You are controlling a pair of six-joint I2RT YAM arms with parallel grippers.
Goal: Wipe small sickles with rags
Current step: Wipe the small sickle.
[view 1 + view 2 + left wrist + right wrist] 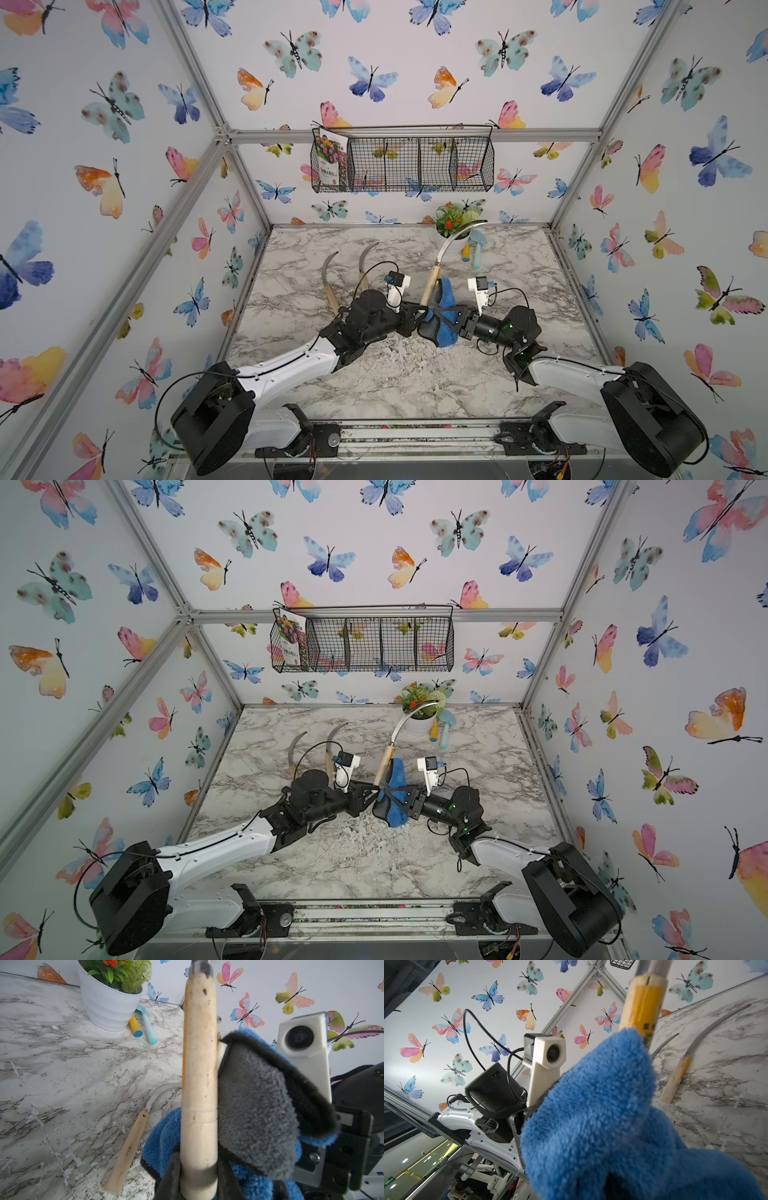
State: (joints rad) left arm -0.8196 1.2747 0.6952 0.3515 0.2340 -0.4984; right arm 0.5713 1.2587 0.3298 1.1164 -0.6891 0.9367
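Raised sickle (431,284): pale wooden handle, curved grey blade; lifted over the middle of the tabletop (395,374), blade arching toward the far edge.
Outer sickle (331,297): flat, near the left edge, blade pointing to the far edge.
Inner sickle (363,283): flat, just beside it, lying the same way.
Fourth sickle (128,1147): flat, blade partly hidden; probably beneath the raised one.
Rag (446,293): thick blue terry with a dark grey face, bunched, off the tabletop, against the raised handle.

You see: rag (255,1105), blue terry with a dark grey face and black edging; sickle (199,1064), grey blade, pale wood handle striped orange-yellow; table (52,1064), white marble veined grey; pot (108,1009), white, with green leaves and red flowers; beside the pot, a yellow handle (134,1025) capped blue and a light-blue tool (148,1027); walls (395,62), white with pastel watercolour butterflies.
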